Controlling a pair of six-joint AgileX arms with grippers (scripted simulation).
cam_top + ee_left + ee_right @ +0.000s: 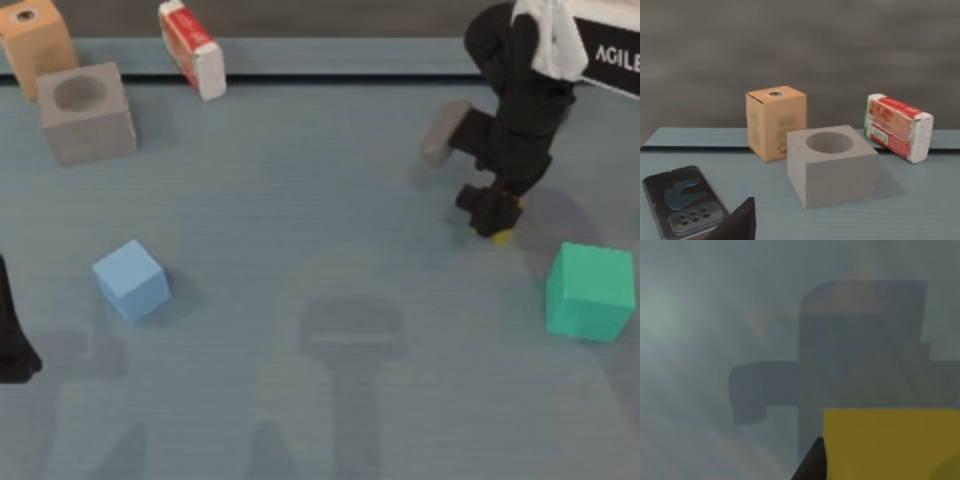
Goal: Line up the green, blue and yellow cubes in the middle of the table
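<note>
Yellow cube sits clenched in the right hand (off-centre); blue cube, green cube untouched; lineup barely begun; left hand's state, can't tell.

Yellow cube is mostly hiding under the right gripper in top view; only a sliver is showing. In right wrist view it's running off the frame edge, w/ one dark finger partly showing. Left arm is getting cut off at the table's left edge, gripper out of sight. Tan wooden block is being clipped by the frame's top edge. A dark flat object is running off the left wrist view's edge; can't tell what it is.
</note>
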